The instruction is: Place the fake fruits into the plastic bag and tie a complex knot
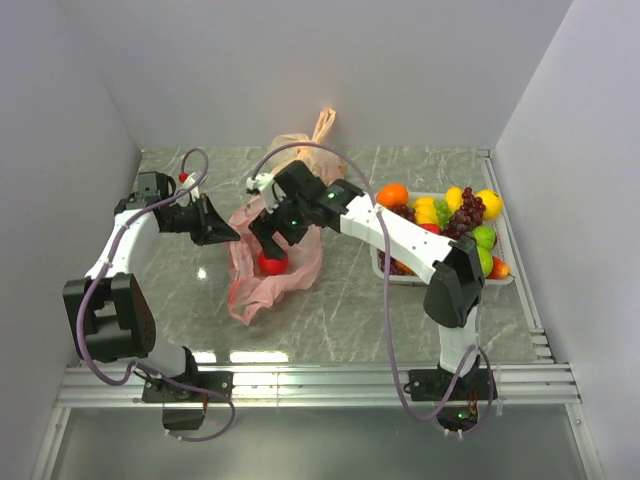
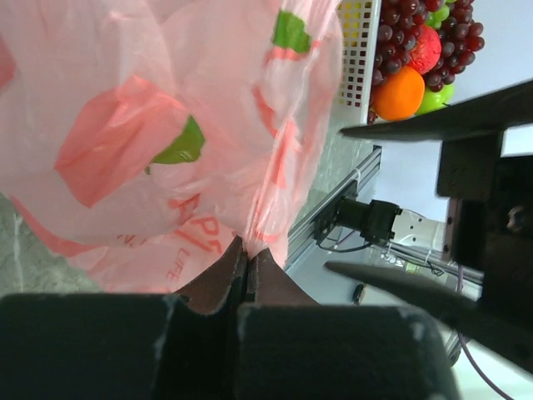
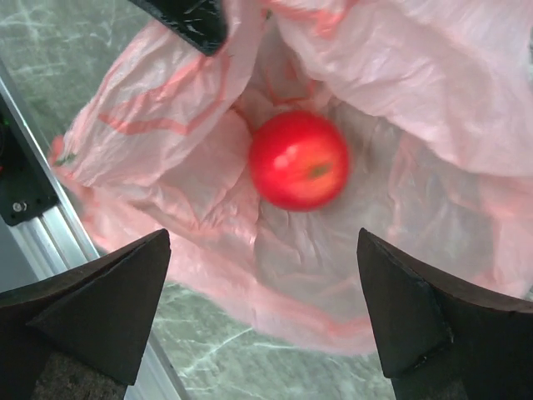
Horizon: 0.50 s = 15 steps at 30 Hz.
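Note:
The pink-red plastic bag point(image 1: 262, 285) lies on the green marble table with its mouth held open. My left gripper point(image 1: 226, 233) is shut on the bag's left rim; in the left wrist view the film point(image 2: 166, 150) runs down into my closed left gripper point(image 2: 246, 265). My right gripper point(image 1: 271, 240) hovers open over the mouth of the bag. A red apple point(image 3: 298, 160) rests free inside the bag point(image 3: 416, 92), below my wide-apart right gripper point(image 3: 265, 312). The other fake fruits point(image 1: 450, 215) are piled at the right. No knot shows on the pink bag.
A white mesh basket point(image 2: 356, 50) on the right holds an orange point(image 2: 398, 93), grapes, green apples and yellow fruit. A pale orange bag point(image 1: 308, 145) with upright tied handles stands at the back. White walls close in both sides; a metal rail runs along the near edge.

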Tool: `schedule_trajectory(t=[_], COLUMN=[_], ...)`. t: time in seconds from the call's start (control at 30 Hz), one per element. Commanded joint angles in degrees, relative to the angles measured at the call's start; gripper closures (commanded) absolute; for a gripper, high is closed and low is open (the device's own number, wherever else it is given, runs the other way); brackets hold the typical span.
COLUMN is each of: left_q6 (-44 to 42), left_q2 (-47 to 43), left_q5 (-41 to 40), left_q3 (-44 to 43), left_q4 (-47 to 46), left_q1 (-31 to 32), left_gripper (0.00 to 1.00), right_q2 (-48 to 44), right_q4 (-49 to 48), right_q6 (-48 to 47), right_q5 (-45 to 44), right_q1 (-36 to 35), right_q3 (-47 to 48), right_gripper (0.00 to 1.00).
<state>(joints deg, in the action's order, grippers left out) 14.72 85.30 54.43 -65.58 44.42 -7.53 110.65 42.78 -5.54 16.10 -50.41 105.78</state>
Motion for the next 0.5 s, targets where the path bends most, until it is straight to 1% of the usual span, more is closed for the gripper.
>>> schedule_trajectory(t=[0.0, 0.07, 0.1, 0.2, 0.23, 0.27, 0.33, 0.37, 0.43, 0.47], left_q6=[-0.22, -0.13, -0.13, -0.04, -0.13, -0.22, -0.48, -0.57, -0.83, -0.83], left_q2=[-0.57, -0.83, -1.01, -1.71, -1.89, -1.89, -1.8, -1.89, -2.41, -2.5], left_q5=[2.61, 2.34, 1.99, 1.29, 1.03, 0.94, 0.67, 0.67, 0.24, 0.06], left_q3=[-0.25, -0.07, -0.07, 0.19, 0.19, 0.37, 0.37, 0.45, 0.45, 0.54], left_q4=[-1.18, -1.36, -1.44, -1.8, -1.88, -1.89, -1.71, -1.54, -1.53, -1.53], left_q1=[-0.2, -0.2, -0.12, -0.12, -0.2, -0.2, -0.2, -0.12, -0.2, -0.2], left_gripper=[1.0, 1.0, 1.0, 1.0, 1.0, 1.0, 1.0, 1.0, 1.0, 1.0], right_q2=[-6.23, -9.9, -11.67, -19.05, -20.81, -24.05, -27.05, -29.68, -32.15, -33.73], right_q4=[0.01, 3.26, 4.66, 6.69, 8.44, 9.5, 12.84, 13.98, 16.97, 17.85], right_q6=[0.27, 0.7, 0.97, 0.62, -0.34, -0.96, -3.49, -4.21, -6.66, -7.37], right_q5=[1.29, 5.41, 7.0, 9.39, 9.74, 9.92, 10.44, 10.1, 9.92, 9.74], right_q1=[3.9, 6.89, 10.82, 18.3, 23.81, 27.26, 32.9, 39.19, 45.19, 50.01], right_q3=[2.59, 2.59, 1.98, -1.7, -2.76, -4.51, -6.28, -7.5, -8.48, -8.83], right_gripper=[0.0, 0.0, 0.0, 0.0, 0.0, 0.0, 0.0, 0.0, 0.0, 0.0])
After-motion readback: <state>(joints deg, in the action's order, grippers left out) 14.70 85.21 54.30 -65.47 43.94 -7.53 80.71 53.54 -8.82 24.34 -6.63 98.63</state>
